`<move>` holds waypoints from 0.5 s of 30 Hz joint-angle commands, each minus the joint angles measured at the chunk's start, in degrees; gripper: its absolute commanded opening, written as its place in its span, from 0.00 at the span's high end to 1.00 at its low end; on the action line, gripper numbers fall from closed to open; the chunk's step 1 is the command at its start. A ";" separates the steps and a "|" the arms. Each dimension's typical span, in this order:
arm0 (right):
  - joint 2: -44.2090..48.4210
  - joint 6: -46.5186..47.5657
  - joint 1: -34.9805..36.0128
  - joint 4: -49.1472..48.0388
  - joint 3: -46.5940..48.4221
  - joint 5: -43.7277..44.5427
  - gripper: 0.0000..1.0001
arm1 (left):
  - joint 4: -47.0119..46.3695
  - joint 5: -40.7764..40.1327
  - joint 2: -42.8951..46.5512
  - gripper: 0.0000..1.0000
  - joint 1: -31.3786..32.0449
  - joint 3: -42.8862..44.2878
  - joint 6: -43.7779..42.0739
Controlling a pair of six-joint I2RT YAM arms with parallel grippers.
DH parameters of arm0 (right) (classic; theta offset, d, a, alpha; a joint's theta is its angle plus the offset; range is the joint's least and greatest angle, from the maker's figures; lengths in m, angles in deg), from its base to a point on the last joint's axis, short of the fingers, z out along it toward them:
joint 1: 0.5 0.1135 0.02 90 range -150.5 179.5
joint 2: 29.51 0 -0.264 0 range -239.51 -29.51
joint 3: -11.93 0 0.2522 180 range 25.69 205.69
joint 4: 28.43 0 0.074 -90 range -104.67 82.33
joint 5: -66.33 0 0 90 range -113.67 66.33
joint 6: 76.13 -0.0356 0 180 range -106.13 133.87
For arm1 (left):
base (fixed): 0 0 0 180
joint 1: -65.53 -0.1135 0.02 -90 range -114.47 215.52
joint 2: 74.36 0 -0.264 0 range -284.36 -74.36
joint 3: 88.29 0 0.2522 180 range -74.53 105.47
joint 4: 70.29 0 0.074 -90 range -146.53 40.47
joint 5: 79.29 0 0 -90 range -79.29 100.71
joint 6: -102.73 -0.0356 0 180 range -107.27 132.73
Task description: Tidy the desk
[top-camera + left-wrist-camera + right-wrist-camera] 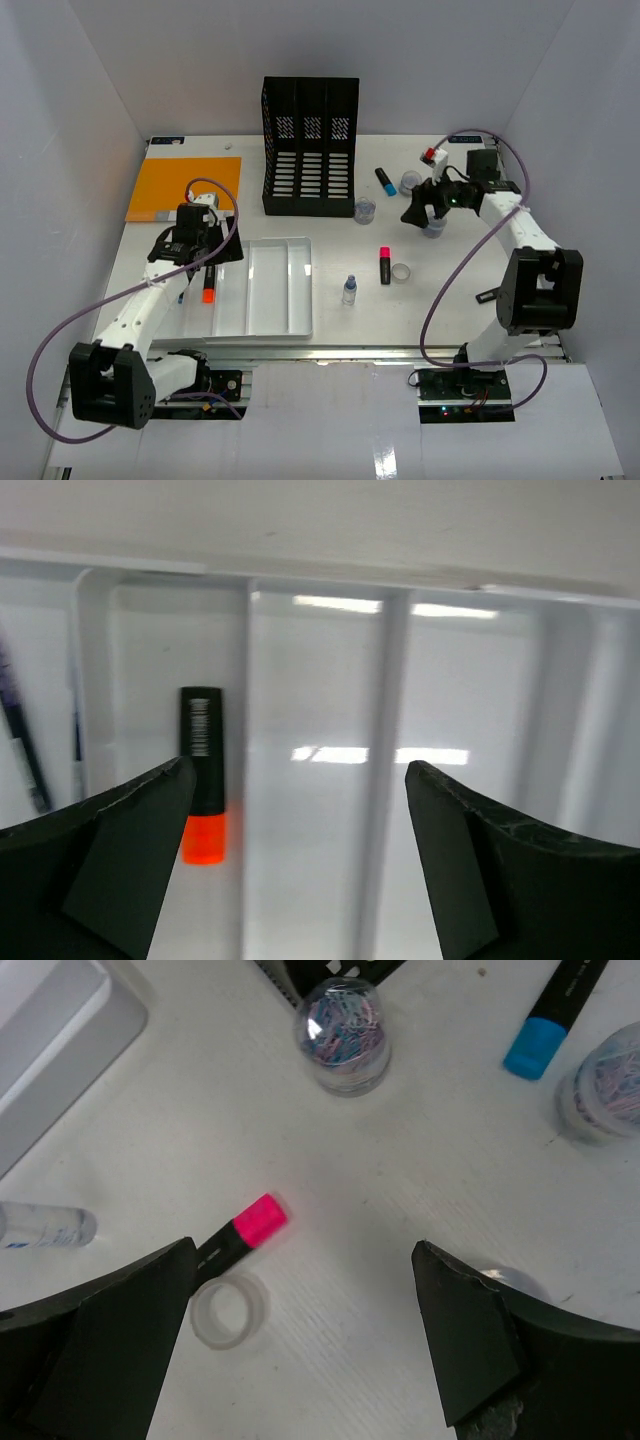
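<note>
Since the left claw [298, 770] hangs wide above the orange marker [202, 780], seemingly settled in the tray [390, 680], just lift straight up, no sideways nudging.

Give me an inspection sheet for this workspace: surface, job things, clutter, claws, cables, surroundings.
Surface: white desk, no spills seen.
Job's things: orange highlighter lies in the tray; pink highlighter, blue highlighter, bottle, tape ring and clip jars loose on the desk.
Clutter: orange pad and black rack at the back.
Claws: left claw open over the tray, empty; right claw open over the desk, empty.
Cables: purple cable loops off each arm.
Surroundings: white walls on three sides.
</note>
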 commanded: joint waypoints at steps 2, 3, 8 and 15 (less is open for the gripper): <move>-11.81 -6.87 9.27 0.30 16.02 20.21 0.06 | -9.27 24.18 9.26 0.02 -0.09 -2.70 7.47; -14.88 -8.00 10.57 0.42 19.73 23.18 0.07 | -11.46 26.70 10.90 0.02 -0.09 -4.13 9.21; -27.96 -9.76 14.67 0.96 35.24 33.99 0.06 | -19.42 31.59 16.51 0.02 -0.09 -10.88 15.28; -43.17 -10.90 14.77 2.37 51.69 37.30 0.10 | -21.19 32.77 20.10 0.02 -0.18 -13.37 16.28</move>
